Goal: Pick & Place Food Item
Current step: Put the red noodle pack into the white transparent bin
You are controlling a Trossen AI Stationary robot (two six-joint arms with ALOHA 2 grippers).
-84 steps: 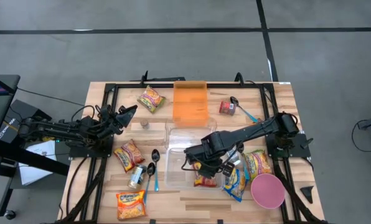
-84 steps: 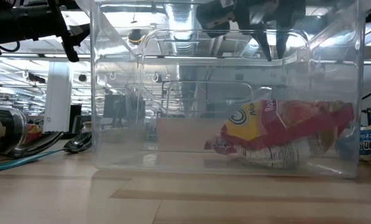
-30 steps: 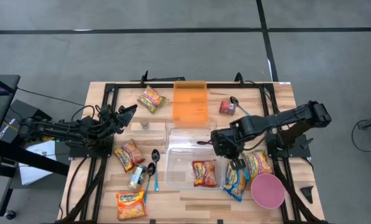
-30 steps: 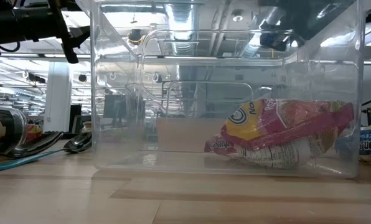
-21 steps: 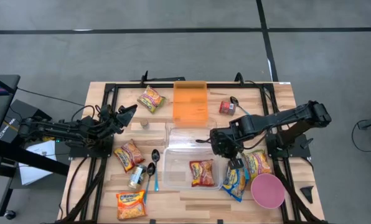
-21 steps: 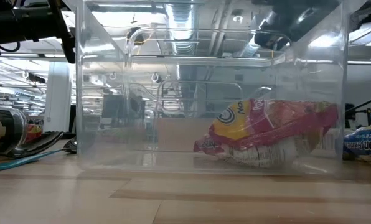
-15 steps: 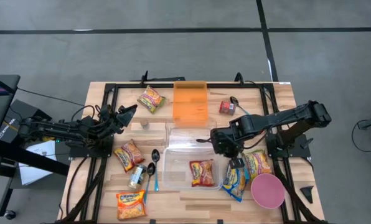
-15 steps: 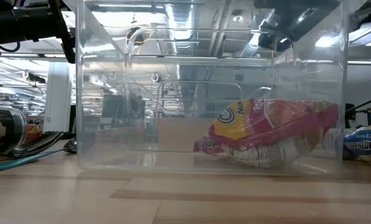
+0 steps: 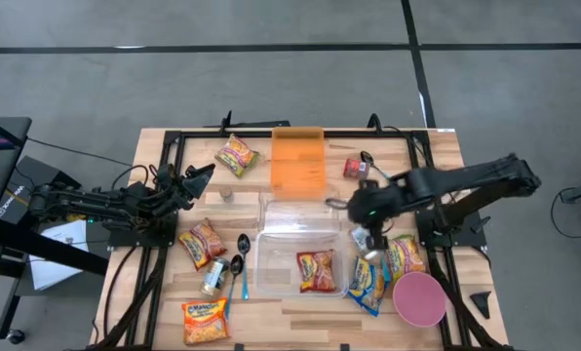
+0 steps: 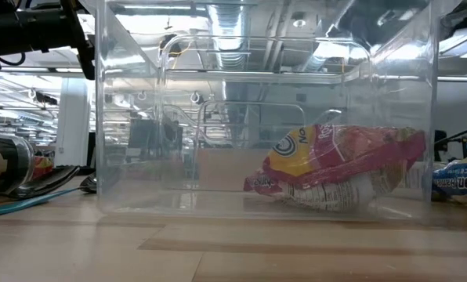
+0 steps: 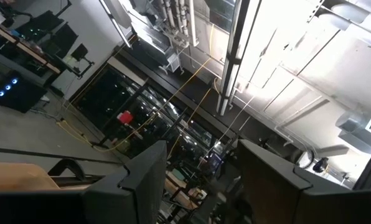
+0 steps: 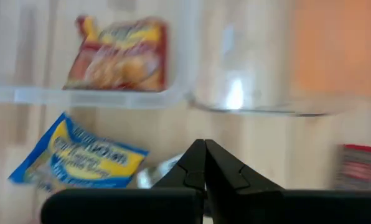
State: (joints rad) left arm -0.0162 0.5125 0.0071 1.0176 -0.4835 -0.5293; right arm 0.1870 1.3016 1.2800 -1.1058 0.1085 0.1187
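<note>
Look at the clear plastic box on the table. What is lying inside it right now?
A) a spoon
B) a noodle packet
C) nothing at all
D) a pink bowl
B: one noodle packet lies flat on the floor of the clear box, while the spoons and pink bowl sit outside it.

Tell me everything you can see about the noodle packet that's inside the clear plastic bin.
The noodle packet is a crinkled plastic pouch, red and yellow with a round logo and a pale underside, as the low view shows. It looks sealed and lies flat on the floor of the clear bin, towards the bin's right side. Only the bin touches it; neither gripper is in contact.
</note>
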